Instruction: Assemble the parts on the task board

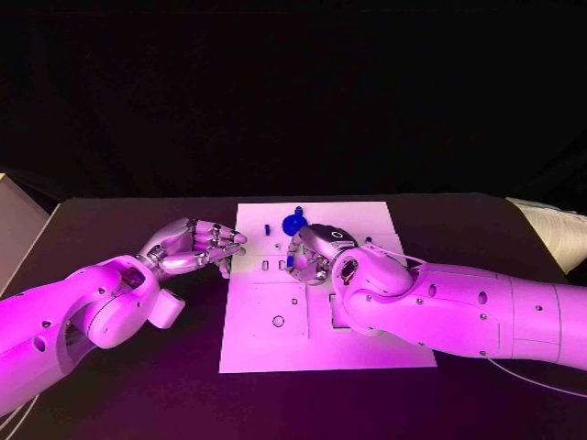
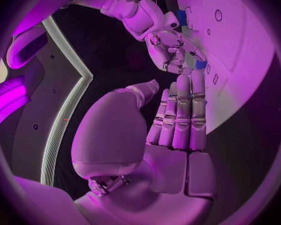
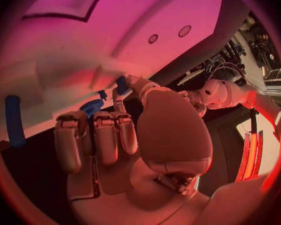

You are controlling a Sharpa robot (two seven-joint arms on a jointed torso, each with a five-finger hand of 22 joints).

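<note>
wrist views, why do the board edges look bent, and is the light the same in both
Left wrist view: fisheye lens bows the task board edge; magenta light on the left hand. Right wrist view: same bending, redder orange light on the right hand.

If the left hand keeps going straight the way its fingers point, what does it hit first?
Probably the right hand, which holds a small blue part just beyond the left hand's fingertips, above the task board. Depth is unclear.

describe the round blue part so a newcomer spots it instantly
Find the white task board mid-table, then look to its far edge. The round blue part sits there, just beyond the right robot hand. It is disc-shaped, unlike the thin blue stick beside it.
</note>
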